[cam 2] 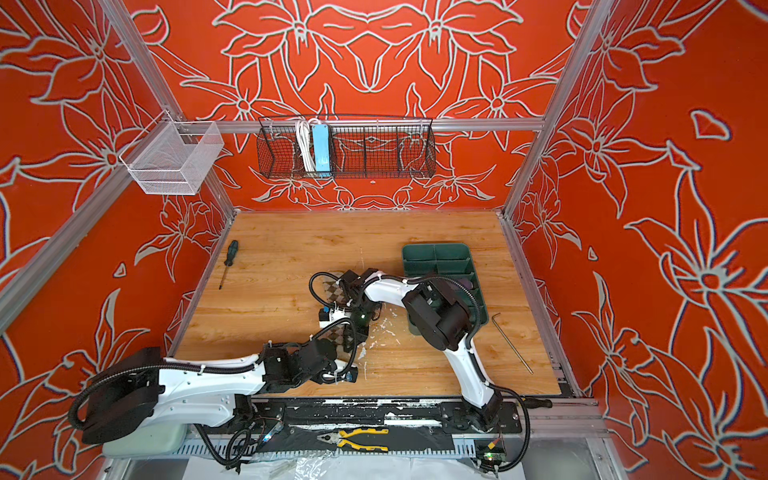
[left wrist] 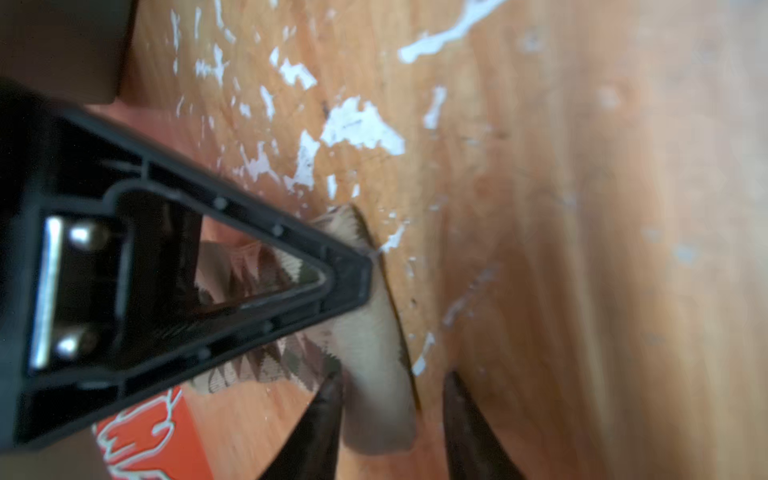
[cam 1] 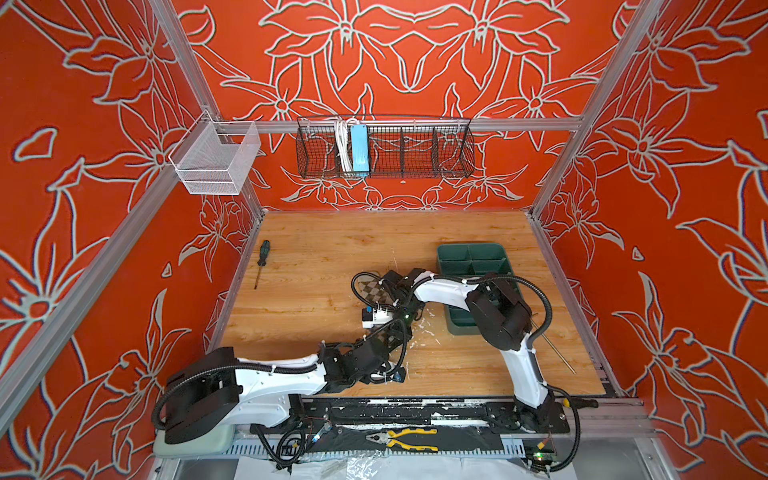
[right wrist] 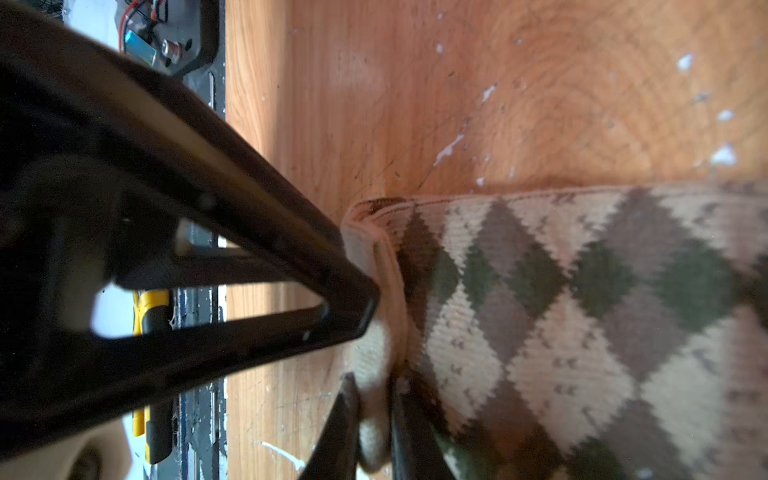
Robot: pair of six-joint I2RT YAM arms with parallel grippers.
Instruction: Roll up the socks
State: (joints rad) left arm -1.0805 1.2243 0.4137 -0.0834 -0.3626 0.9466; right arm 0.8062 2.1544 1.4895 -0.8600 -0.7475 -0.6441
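At table [cam 1: 316, 249] centre, your right gripper [right wrist: 372, 382] pinches the argyle sock [right wrist: 540, 311] at its folded edge; left gripper [left wrist: 392, 374] fingers stand spread astride the beige end.

Argyle diamonds in beige, brown and olive green pattern the sock [right wrist: 561, 311]. The table [cam 1: 332, 249] is orange-brown wood grain flecked with white. Walls [cam 1: 415, 62] are orange-red with grey-white outlined flowers. The tray [cam 1: 453, 254] is dark green, the pliers [cam 1: 409, 433] yellow and black, the power strip [cam 1: 359, 149] light blue.
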